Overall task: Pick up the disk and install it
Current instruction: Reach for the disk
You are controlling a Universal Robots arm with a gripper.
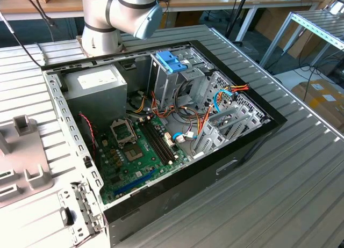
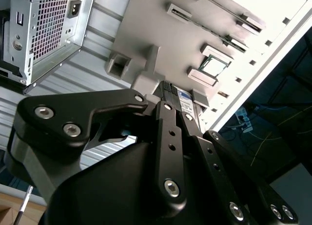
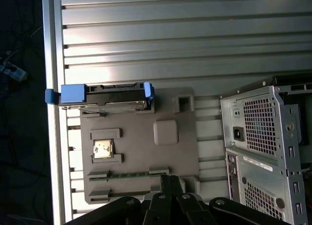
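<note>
Standing edge-on in grey fixture (image 3: 141,137) — dark-grey, blue-railed disk (image 3: 105,94) — pincer (image 3: 171,184) closed, well apart.

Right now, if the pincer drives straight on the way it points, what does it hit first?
Probably the grey parts tray: in the first wrist view the pincer hangs over one edge. The disk sits at the opposite edge, off that line. Depth unclear.
</note>
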